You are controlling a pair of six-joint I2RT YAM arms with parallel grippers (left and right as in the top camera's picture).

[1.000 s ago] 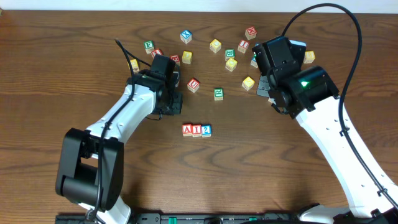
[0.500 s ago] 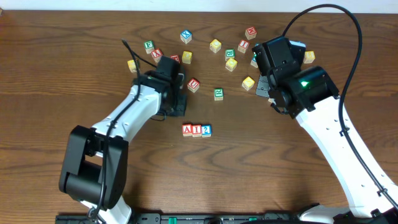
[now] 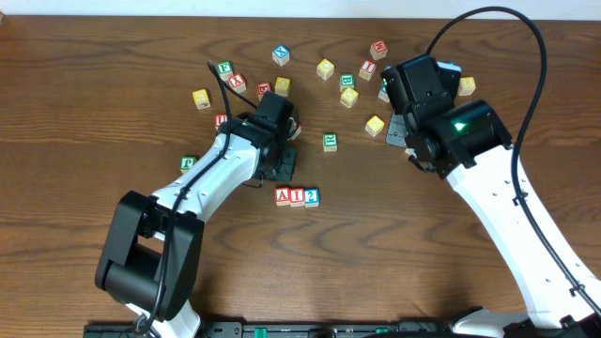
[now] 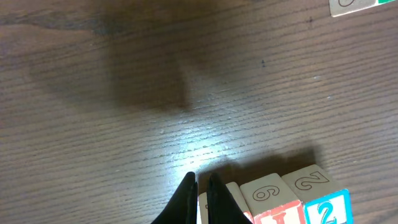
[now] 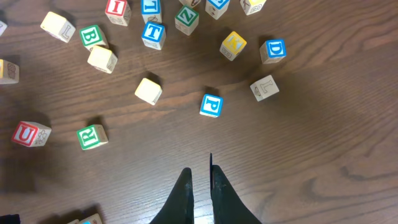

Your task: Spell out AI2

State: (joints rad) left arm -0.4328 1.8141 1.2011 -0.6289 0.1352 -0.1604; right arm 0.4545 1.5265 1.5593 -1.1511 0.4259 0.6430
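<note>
- The left tool (image 4: 201,180) points tips-down at the brown worktop (image 3: 75,169). Its two fingers (image 4: 186,199) are clenched almost together, and nothing sits between them.
- The A cube (image 3: 284,196) lies just past the left tool's tips and opens the row. In the left wrist view it is partly hidden behind the fingers, so I cannot tell whether they touch it.
- The I cube (image 3: 298,196) sits one place further from the left tool, flush against the A cube. In the left wrist view, one face turned to the camera carries an outlined 6.
- The 2 cube (image 3: 312,196) closes the row against the I cube and is the farthest of the three from the left tool. Its blue numeral faces up in the overhead view.
- The three cubes form one straight line reading A, I, 2, well apart from the right tool.
- The green R cube (image 3: 330,141) stands alone between the two tools.
- The right tool (image 5: 199,168) hangs over bare wood with its fingers clenched and nothing in them.
- A blue P cube (image 5: 211,106) lies straight ahead of the right tool's tips, clear of them.
- A plain yellow cube (image 5: 149,90) lies further ahead, toward the left tool's side.
- A red U cube (image 5: 28,134) sits beyond the green R cube, far out on that same side.
</note>
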